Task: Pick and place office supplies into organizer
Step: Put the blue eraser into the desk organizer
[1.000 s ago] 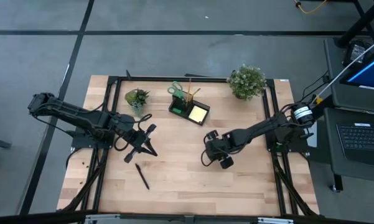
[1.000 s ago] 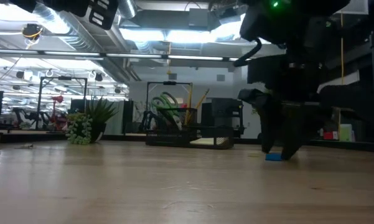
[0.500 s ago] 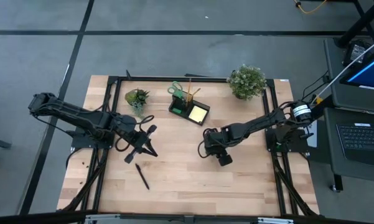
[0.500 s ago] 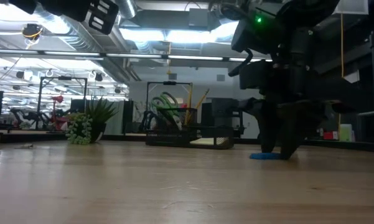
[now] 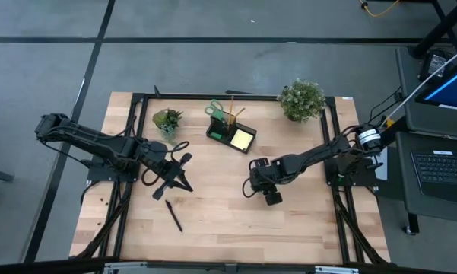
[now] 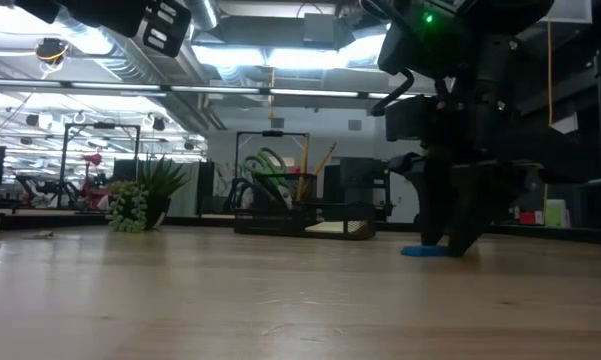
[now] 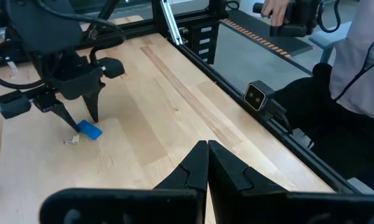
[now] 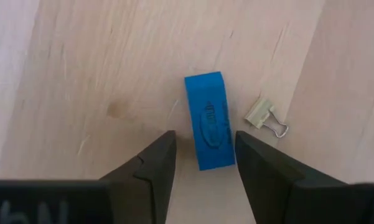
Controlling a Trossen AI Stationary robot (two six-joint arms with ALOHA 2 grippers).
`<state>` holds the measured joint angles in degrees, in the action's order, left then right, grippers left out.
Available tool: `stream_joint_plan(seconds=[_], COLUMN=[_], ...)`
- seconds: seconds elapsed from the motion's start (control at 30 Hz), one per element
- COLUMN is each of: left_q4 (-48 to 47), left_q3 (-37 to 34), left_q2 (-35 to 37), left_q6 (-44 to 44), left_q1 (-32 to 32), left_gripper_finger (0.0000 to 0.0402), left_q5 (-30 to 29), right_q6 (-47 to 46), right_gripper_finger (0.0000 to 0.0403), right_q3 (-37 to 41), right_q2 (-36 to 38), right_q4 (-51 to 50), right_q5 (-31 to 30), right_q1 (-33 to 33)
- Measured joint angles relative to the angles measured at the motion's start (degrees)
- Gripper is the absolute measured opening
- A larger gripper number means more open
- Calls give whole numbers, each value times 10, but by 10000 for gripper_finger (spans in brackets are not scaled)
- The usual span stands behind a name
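Lying between right jaws: blue eraser (image 8: 208, 120)

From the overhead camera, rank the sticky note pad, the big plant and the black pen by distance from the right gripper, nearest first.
1. Sticky note pad, just behind the right gripper, in the organizer.
2. Big plant, back right corner.
3. Black pen, front left.

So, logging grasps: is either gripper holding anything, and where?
Nothing. The right gripper has open jaws straddling the blue eraser on the table; the left gripper is shut, empty.
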<state>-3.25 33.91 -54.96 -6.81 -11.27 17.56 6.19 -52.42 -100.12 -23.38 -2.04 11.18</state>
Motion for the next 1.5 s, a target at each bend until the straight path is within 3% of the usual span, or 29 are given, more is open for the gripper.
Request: stream_joint_plan(seconds=[0.47,0.87,1.5], left_q4=[0,0,0], left_q3=[0,0,0], left_q2=[0,0,0], left_q6=[0,0,1], left_q1=[0,0,0], left_gripper_finger=[2,3,2], left_q5=[0,0,0], right_q6=[-59,-82,-156], right_gripper_finger=[160,81,89], right_q3=[-1,0,2], right_q2=[-12,-13,11], right_q4=[0,2,42], right_q5=[27,32,33], right_q1=[-1,-1,-2])
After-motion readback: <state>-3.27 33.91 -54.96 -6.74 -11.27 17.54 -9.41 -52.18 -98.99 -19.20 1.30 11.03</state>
